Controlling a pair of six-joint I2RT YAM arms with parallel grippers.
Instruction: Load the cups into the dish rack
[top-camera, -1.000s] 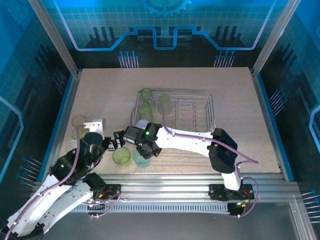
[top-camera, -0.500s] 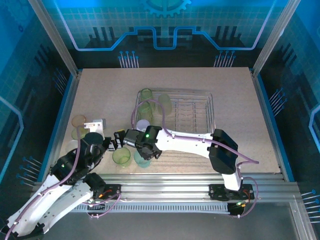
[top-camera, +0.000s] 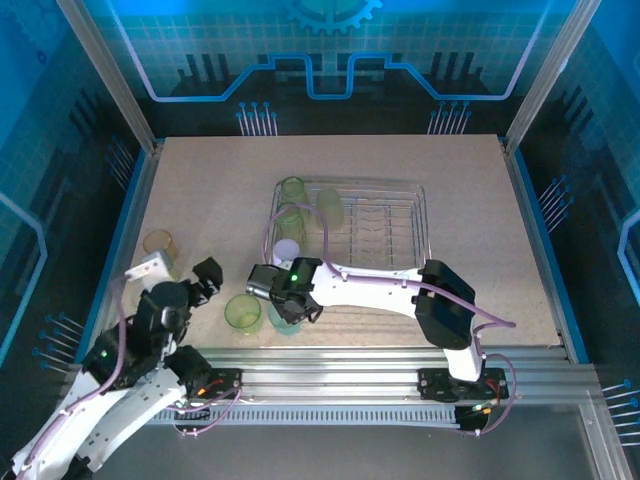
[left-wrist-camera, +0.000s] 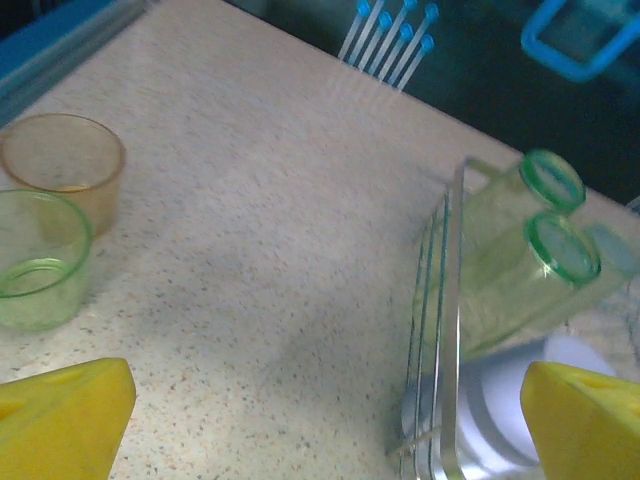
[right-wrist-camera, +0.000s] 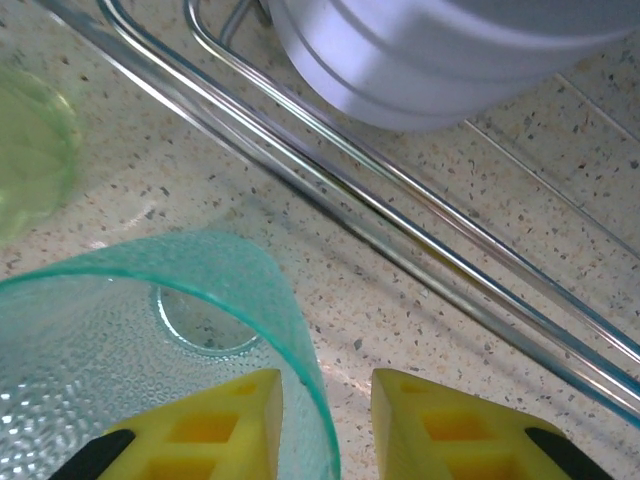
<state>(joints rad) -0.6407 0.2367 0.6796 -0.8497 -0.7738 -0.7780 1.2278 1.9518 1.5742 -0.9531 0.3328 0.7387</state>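
Near edge of the speckled beige table (top-camera: 200, 180): my left fingers (left-wrist-camera: 60, 415) are spread to their widest and hold nothing, hovering above the table to the left of the rectangular silver wire dish rack (top-camera: 425, 215). Just to their right, a translucent yellow-green plastic cup (top-camera: 243, 313) stands upright on the table. Beside it, a translucent teal plastic cup (right-wrist-camera: 120, 330) stands just outside the rack's near-left corner. My right fingers (right-wrist-camera: 450, 420) are narrowed to a slim gap astride the teal cup's wall, one inside the mouth and one outside. A sliver of table shows between the rim and the outer finger, so the cup is straddled, not pinched. Near the table's left edge, a pale tan plastic cup (left-wrist-camera: 65, 165) and a second yellow-green cup (left-wrist-camera: 40, 260) stand upright side by side. Inside the rack, a pale lavender-white plastic cup (top-camera: 287, 250) sits at the near-left corner, just across the wires from the teal one. Beyond it, along the rack's left side, sit a third yellow-green cup (top-camera: 290, 220) and, at the far-left corner, a fourth yellow-green cup (top-camera: 293, 188). A pale green cup (top-camera: 330, 208) sits just to their right. Whether these three stand upright or lean I cannot tell.
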